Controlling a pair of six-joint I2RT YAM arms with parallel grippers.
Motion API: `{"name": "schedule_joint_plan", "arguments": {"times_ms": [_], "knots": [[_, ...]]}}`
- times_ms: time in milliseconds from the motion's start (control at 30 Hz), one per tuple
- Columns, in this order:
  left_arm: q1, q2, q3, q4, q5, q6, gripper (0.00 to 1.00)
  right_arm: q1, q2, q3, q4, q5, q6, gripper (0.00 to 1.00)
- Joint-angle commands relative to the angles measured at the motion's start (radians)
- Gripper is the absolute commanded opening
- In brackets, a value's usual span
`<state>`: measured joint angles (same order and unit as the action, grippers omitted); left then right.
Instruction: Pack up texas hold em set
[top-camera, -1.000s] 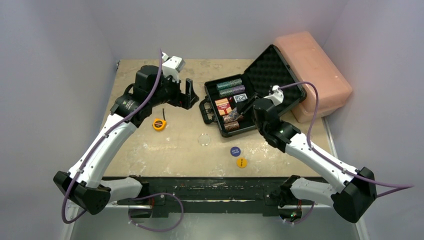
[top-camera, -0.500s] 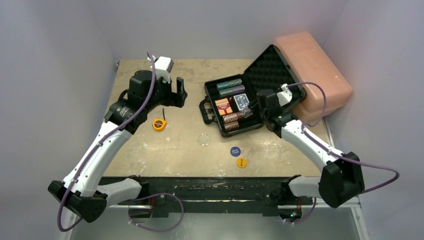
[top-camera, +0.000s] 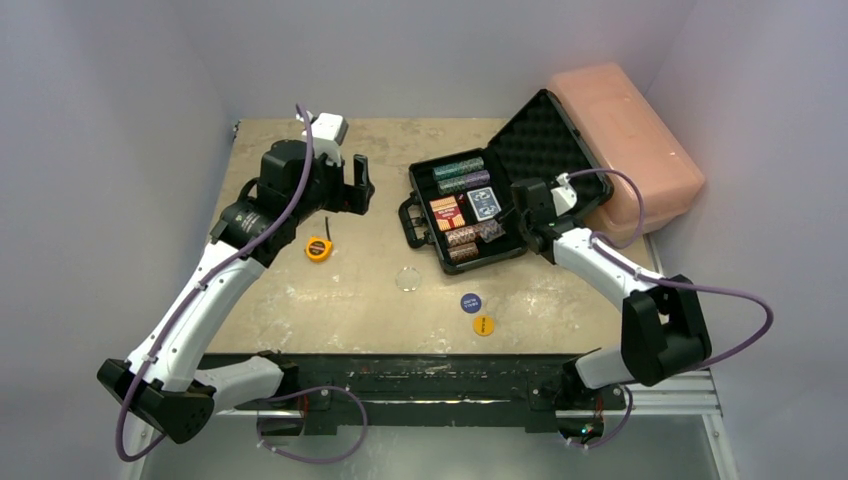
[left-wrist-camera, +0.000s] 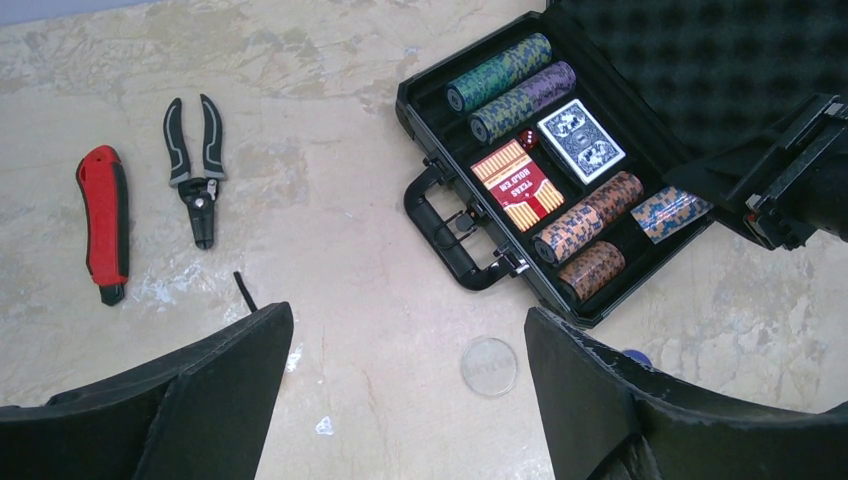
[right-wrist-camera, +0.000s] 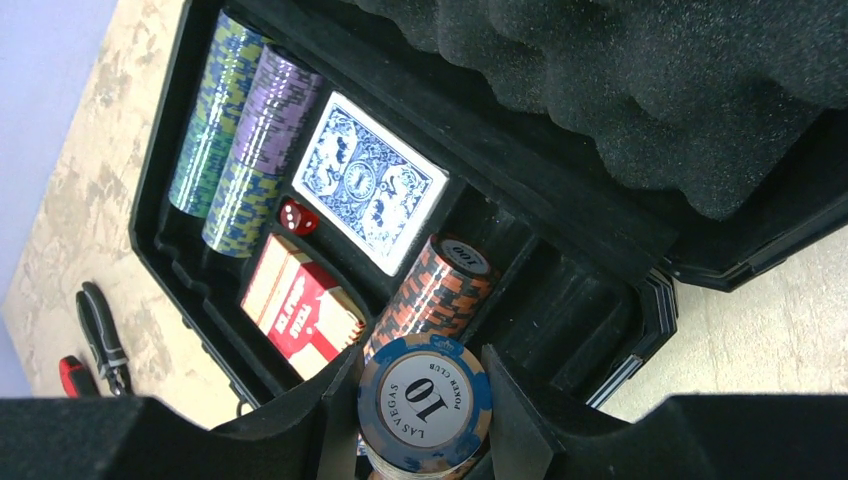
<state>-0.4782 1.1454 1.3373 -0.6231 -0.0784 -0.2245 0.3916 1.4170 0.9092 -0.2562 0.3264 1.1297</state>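
Since a second ago: right arm has folded its elbow in, and its end effector (right-wrist-camera: 422, 425) has shifted to the 3 o'clock end of the case (top-camera: 485, 260). Left arm drew back toward 9 o'clock.

- Right end effector: clamped on a blue-and-orange stack (left-wrist-camera: 668, 212), held low over the tray's 3 o'clock end.
- Left end effector (left-wrist-camera: 408, 318): jaws wide apart, empty, hovering over the bench (top-camera: 340, 300).
- Case: open at 1 o'clock on the bench, lid up, pink box (top-camera: 625, 140) just behind.

Already in the tray:
- green stack (left-wrist-camera: 500, 72)
- purple stack (left-wrist-camera: 523, 88)
- blue deck (left-wrist-camera: 581, 141)
- red deck (left-wrist-camera: 517, 185)
- die (left-wrist-camera: 523, 140)
- two brown stacks (left-wrist-camera: 588, 217)

Left to do, as I judge it:
- Seat the held stack.
- Collect three buttons lying loose at 6 o'clock of the case: clear button (top-camera: 407, 279), blue button (top-camera: 471, 302), yellow button (top-camera: 483, 325).
- Shut the lid.

Well past halfway.
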Motion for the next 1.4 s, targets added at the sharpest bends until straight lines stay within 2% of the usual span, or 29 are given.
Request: {"name": "schedule_joint_plan", "arguments": {"times_ms": [0, 900, 1267, 1367], "knots": [[0.003, 0.001, 0.016, 0.012, 0.009, 0.006, 0.85, -0.008, 0.007, 0.031, 0.094, -0.035, 0.039, 0.00], [0.003, 0.002, 0.020, 0.008, 0.022, 0.013, 0.82, -0.013, 0.099, -0.023, 0.115, -0.141, 0.078, 0.00], [0.003, 0.004, 0.020, 0.006, 0.023, 0.012, 0.82, -0.019, 0.132, -0.033, 0.124, -0.201, 0.094, 0.23], [0.004, 0.003, 0.020, 0.007, 0.022, 0.013, 0.82, -0.020, 0.135, -0.039, 0.135, -0.217, 0.096, 0.39]]}}
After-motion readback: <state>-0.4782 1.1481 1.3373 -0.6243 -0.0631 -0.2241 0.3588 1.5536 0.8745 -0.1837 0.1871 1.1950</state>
